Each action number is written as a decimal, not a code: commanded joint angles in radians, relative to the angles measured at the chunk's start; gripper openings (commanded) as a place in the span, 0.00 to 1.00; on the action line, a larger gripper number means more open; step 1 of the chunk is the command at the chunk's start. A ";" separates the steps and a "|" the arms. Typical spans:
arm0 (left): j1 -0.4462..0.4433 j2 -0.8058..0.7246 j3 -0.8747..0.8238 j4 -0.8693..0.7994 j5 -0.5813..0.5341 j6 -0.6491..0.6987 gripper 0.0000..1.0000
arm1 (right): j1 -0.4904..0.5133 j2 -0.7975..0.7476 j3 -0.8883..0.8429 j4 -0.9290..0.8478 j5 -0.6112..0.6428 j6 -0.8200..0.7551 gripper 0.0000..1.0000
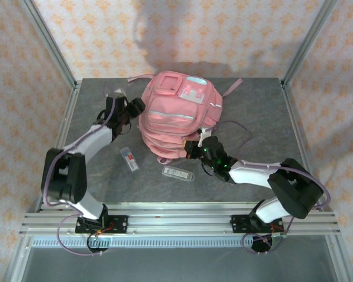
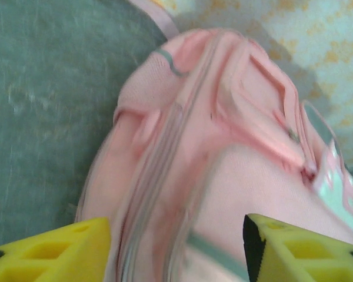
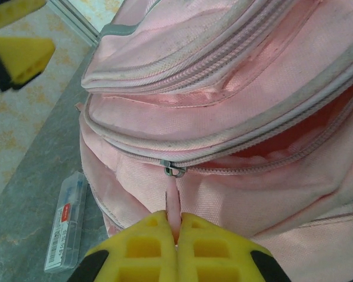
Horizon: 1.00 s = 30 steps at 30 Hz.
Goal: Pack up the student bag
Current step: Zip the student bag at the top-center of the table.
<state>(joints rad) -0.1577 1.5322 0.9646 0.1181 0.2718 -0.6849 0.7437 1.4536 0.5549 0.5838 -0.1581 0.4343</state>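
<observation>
The student bag [image 1: 176, 114] is pictured lying on the table [image 1: 265, 117], front patch turned up. At the bag's near side, the right gripper [image 3: 176, 234] is clamped narrowly on the pink zip pull [image 3: 172, 202], which leads straight up to the slider [image 3: 172, 170]. From the slider the zip track is run sideways across the bag, partly parted. The left gripper [image 2: 176, 229] is spread wide at the bag's left flank, nothing held. A clear case [image 1: 129, 158] and a second case [image 1: 178, 173] are seen just off the bag's near side; neither is judged to obstruct a sideways pull.
</observation>
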 commanded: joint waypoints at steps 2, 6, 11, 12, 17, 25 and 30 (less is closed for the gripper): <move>-0.102 -0.136 -0.174 0.081 0.029 -0.107 0.65 | 0.006 0.013 0.038 0.051 -0.025 0.005 0.00; -0.212 -0.167 -0.231 0.129 -0.014 -0.168 0.75 | 0.006 0.009 0.051 0.031 -0.018 -0.004 0.00; -0.302 -0.089 -0.216 0.171 -0.059 -0.249 0.82 | 0.006 -0.005 0.056 0.017 -0.006 -0.014 0.00; -0.312 -0.070 -0.210 0.177 -0.068 -0.256 0.82 | 0.006 -0.005 0.056 0.016 -0.008 -0.012 0.00; -0.340 0.029 -0.165 0.220 -0.095 -0.286 0.79 | 0.006 -0.005 0.054 0.018 -0.018 -0.009 0.00; -0.340 0.093 -0.103 0.189 -0.141 -0.299 0.00 | 0.004 -0.017 0.031 0.020 0.069 -0.046 0.00; -0.326 0.077 -0.101 0.166 -0.136 -0.286 0.00 | -0.030 -0.043 0.003 0.020 0.136 -0.050 0.00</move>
<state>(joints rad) -0.4915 1.6146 0.8368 0.2958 0.1638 -0.9974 0.7372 1.4570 0.5751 0.5739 -0.1036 0.4038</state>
